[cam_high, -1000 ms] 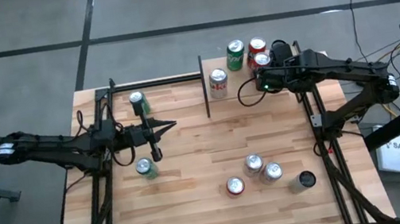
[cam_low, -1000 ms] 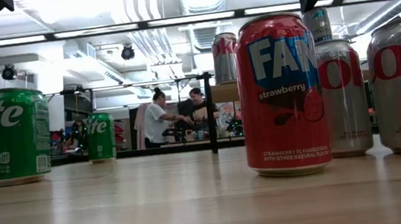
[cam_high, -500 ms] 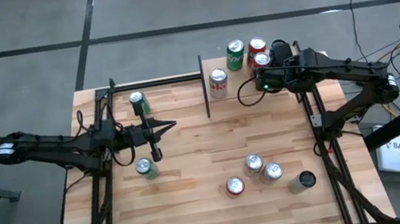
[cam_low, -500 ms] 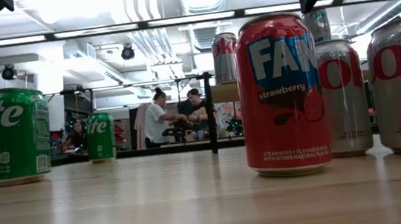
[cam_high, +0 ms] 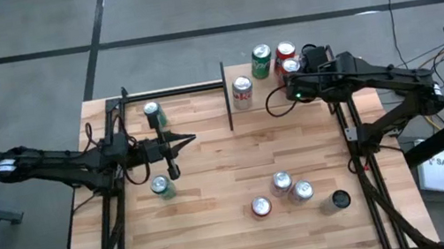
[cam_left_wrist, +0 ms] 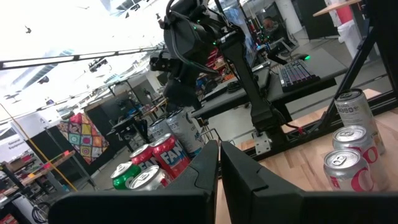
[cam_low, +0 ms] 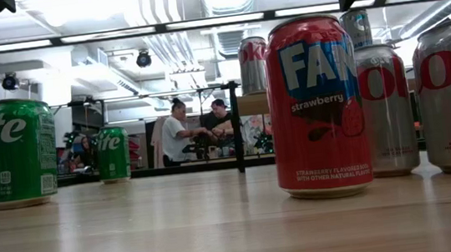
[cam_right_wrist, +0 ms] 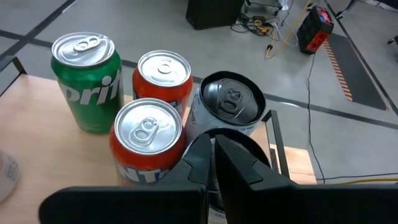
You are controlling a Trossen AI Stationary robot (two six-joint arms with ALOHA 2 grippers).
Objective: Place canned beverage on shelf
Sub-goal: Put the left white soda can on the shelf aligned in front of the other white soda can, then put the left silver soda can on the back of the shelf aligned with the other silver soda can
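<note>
The shelf (cam_high: 263, 91) stands raised at the table's far right, and several cans stand upright on it: a green one (cam_right_wrist: 87, 81), two red ones (cam_right_wrist: 163, 78) (cam_right_wrist: 149, 143), a silver and red one (cam_high: 242, 93) and two grey, dark-topped ones (cam_right_wrist: 227, 102). My right gripper (cam_right_wrist: 213, 146) is shut and points slantwise down just over the nearer grey can's rim; in the low view it (cam_low: 347, 0) hangs right above that can (cam_low: 356, 28). My left gripper (cam_high: 189, 139) waits shut above the table's left half. My right gripper is shut at the nearer grey can's rim (cam_right_wrist: 214, 127). Its own fingers cover that spot, so I cannot tell whether they touch the can. The can stands upright on the shelf.
Loose cans stand on the table: two green ones (cam_high: 152, 113) (cam_high: 160, 186) at the left, and a cluster of silver, red and dark ones (cam_high: 281, 181) (cam_high: 261, 207) (cam_high: 336, 202) at the near right. A black post (cam_high: 227, 97) borders the shelf's left side. People stand beyond the table.
</note>
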